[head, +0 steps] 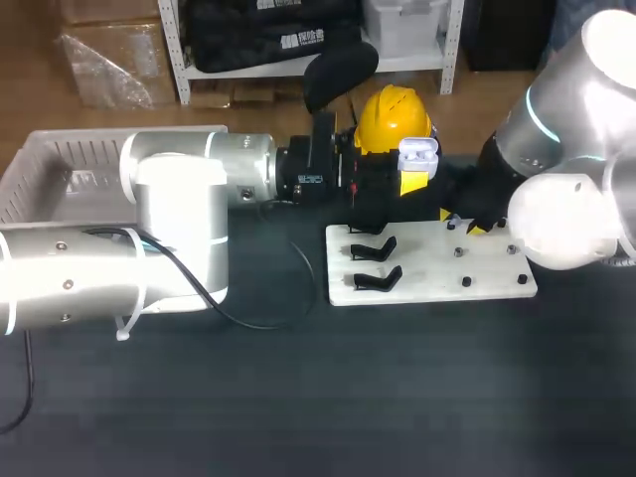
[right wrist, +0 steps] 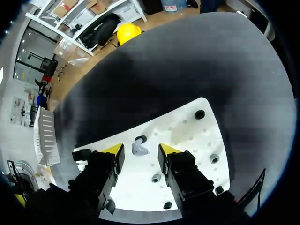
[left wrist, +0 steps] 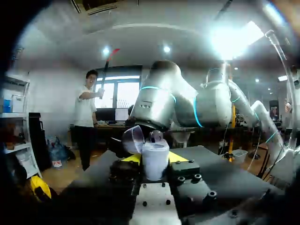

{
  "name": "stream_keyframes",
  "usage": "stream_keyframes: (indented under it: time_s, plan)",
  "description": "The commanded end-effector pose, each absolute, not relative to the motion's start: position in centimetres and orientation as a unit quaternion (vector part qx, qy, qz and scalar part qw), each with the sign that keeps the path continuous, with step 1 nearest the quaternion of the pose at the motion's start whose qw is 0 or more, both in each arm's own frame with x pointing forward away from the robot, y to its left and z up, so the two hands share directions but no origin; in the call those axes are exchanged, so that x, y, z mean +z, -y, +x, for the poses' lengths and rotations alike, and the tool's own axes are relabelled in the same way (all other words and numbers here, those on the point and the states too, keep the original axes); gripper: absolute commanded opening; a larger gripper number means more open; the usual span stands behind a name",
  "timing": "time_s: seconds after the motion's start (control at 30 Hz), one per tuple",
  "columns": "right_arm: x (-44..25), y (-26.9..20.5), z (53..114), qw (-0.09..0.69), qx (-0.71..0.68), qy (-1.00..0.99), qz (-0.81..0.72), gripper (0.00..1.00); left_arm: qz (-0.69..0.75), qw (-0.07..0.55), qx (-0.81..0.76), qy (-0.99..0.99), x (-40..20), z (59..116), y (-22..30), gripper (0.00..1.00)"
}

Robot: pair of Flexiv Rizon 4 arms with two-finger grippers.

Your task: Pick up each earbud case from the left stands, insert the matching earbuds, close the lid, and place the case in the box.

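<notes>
Furthest left, at the far-left corner of the table, sits the white slatted box (head: 40,164). The left arm (head: 179,214) comes in beside it and stretches right along the far side. Its left gripper (left wrist: 153,161) is clamped on the white earbud case (head: 417,152), one yellow tip against each side. The case is held upright in the air above the table's far edge, just beyond the white board (head: 427,288). Its lid (left wrist: 133,139) stands open, tilted back.

On the board's left part are three black stands (head: 374,248), one behind the other and none holding a case. Small black pegs (head: 465,282) dot its right part.

At the board's far edge the right gripper (right wrist: 140,154) points down from the right arm (head: 566,129). Its fingers are spread moderately wide, one on each side of a white earbud (right wrist: 139,149), with a gap left on both sides. The earbud rests on the board, just beside a black peg (right wrist: 140,138).
</notes>
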State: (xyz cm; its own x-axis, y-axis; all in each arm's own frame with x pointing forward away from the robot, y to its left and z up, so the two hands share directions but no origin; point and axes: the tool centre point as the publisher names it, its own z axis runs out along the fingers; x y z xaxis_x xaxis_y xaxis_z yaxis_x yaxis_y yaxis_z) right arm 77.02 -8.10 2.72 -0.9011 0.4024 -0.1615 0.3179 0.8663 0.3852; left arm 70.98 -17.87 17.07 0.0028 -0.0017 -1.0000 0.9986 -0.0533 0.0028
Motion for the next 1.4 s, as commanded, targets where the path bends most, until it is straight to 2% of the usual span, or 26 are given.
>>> stream_keyframes:
  time_s: [0.03, 0.6, 1.2, 1.4]
  plan:
    - [2.57, 7.90, 77.30, 0.119, 0.178, -0.959, 0.188, 0.44, 0.513, 0.488, -0.513, -0.485, 17.05, 70.99, 17.86, 0.00]
    - [2.44, 7.96, 77.14, 0.116, 0.176, -0.959, 0.191, 0.36, 0.513, 0.488, -0.513, -0.485, 17.05, 70.99, 17.86, 0.00]
    - [2.75, 8.04, 77.00, 0.119, 0.173, -0.960, 0.186, 0.38, 0.513, 0.488, -0.513, -0.485, 17.05, 70.99, 17.86, 0.00]
    - [2.81, 7.98, 76.84, 0.120, 0.172, -0.960, 0.186, 0.35, 0.513, 0.488, -0.513, -0.485, 17.05, 70.99, 17.86, 0.00]
